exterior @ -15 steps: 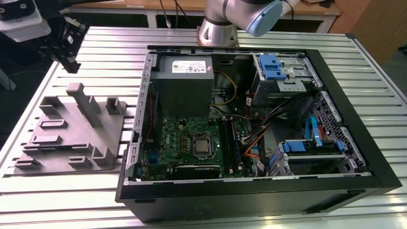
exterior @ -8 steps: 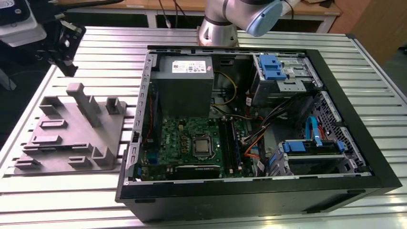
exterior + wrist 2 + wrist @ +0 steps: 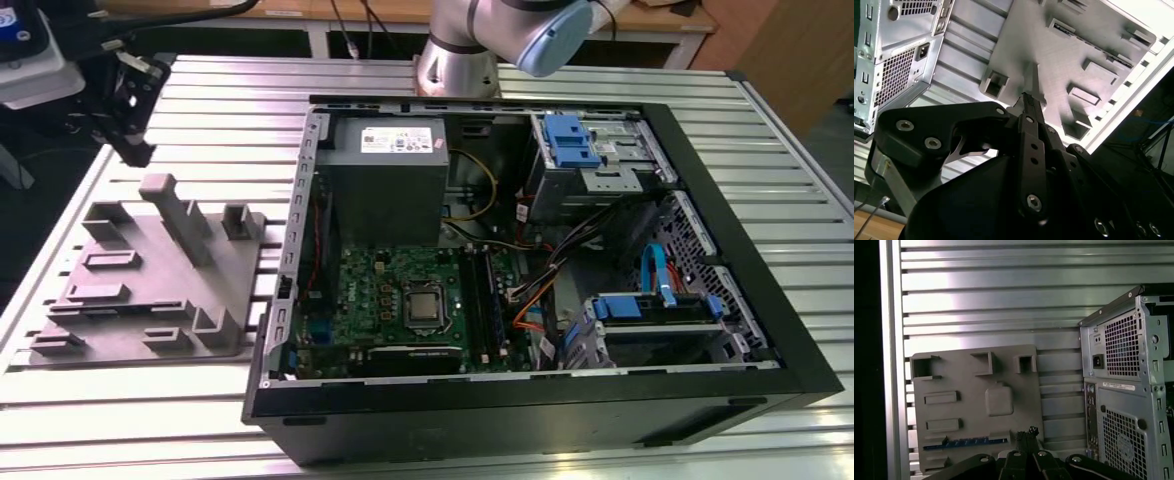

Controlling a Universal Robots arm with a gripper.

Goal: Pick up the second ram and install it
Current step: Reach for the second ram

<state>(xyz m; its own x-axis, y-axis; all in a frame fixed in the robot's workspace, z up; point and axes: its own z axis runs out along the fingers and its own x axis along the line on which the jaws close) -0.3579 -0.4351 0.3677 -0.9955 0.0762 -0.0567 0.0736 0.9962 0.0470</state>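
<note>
You are working with the gripper (image 3: 1027,100), and its jaws are sitting pressed together with nothing between them, as both wrist views are showing. Just beyond the tips, the second ram (image 3: 965,442) is sitting in a long holder along the edge of the grey fixture plate (image 3: 1004,370) nearest the jaws. The tips are lining up past one end of the strip rather than over its middle, though how high they are hanging above it is hard to judge from this angle. To do the pick well, you should be opening the jaws before coming down and shifting along the strip until you are centring on its length. Then you should be closing at mid-length, clear of the contact edge and the chips. Keep the wrist squared to the strip so that it is lifting out level and not twisting in its holder. The plate is resting on the slatted bench (image 3: 1004,295). Beside it the open computer case (image 3: 534,400) is lying on its side with the green motherboard (image 3: 387,275) facing up, well apart from the ram. In the exterior view the arm (image 3: 461,50) is reaching in from the exterior view's upper left. It is carrying the gripper above the far corner of the plate, with the tool tilting down toward it.
</note>
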